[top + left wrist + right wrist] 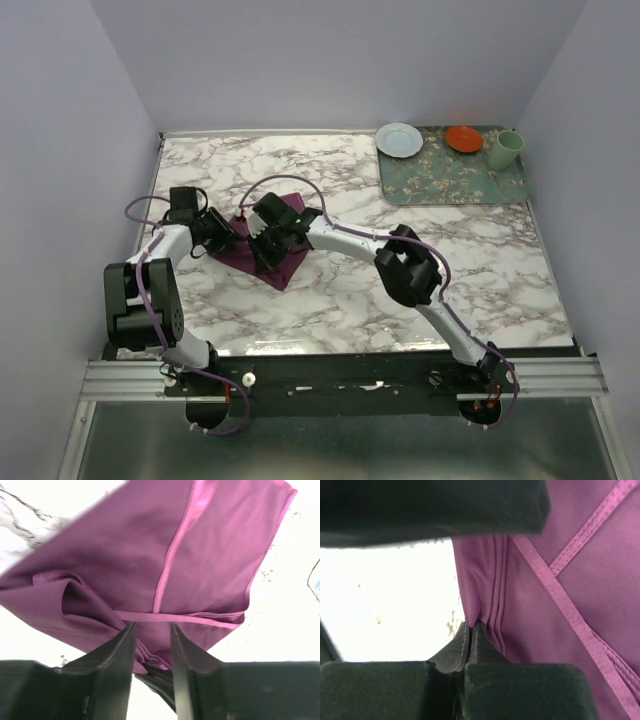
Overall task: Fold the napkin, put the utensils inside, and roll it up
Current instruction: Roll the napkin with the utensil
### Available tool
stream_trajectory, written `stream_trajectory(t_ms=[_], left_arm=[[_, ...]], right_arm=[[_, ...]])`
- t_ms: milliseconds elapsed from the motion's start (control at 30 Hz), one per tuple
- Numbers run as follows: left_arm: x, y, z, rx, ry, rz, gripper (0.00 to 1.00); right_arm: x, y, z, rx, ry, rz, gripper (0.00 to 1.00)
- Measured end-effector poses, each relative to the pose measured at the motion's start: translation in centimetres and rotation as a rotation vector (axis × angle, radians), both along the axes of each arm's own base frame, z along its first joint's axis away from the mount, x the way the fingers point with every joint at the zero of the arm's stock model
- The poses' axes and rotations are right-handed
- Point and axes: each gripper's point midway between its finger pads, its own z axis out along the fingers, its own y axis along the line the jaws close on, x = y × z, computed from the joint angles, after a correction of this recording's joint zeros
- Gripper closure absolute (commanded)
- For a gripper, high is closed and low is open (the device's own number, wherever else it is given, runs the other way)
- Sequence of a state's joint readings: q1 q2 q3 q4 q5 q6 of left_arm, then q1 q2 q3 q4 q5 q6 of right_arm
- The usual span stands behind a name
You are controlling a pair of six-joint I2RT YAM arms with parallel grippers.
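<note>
On the marble table point(400, 300), the left arm point(160, 250) is bent sharply by the left edge with its forearm turned inward, and the right arm point(410, 265) is stretched diagonally from its base, both wrists being lowered onto the napkin point(288, 265) left of centre. The left gripper point(152, 627) is held partly parted with bunched cloth lying below its fingers, while the right gripper point(471, 626) is pinched closed on a folded edge. The plum cloth is folded in layers, crossed by a paler hem.

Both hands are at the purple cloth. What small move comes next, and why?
Likely the left hand should close on the napkin: its jaws stand apart above a bunched fold, while the right hand pinches the layered edge shut and can hold the fold meanwhile.
</note>
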State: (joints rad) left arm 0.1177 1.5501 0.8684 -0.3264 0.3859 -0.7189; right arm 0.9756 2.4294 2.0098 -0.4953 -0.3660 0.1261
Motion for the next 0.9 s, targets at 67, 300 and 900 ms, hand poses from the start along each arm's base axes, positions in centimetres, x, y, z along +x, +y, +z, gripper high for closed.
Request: stream_trajectory(t_ms=[67, 300, 900], left_arm=[[-0.1, 0.3, 0.8, 0.018, -0.019, 0.008, 0.51], [-2.0, 1.1, 3.8, 0.087, -0.076, 0.036, 0.48], [-10.2, -0.6, -2.2, 0.015, 0.23, 0.158, 0.41]], right_arm=[[-0.3, -0.2, -0.1, 0.022, 0.065, 0.004, 0.99], [-1.0, -0.7, -0.4, 0.092, 0.307, 0.013, 0.99], [-3.1, -1.7, -0.7, 0.131, 0.621, 0.034, 1.0]])
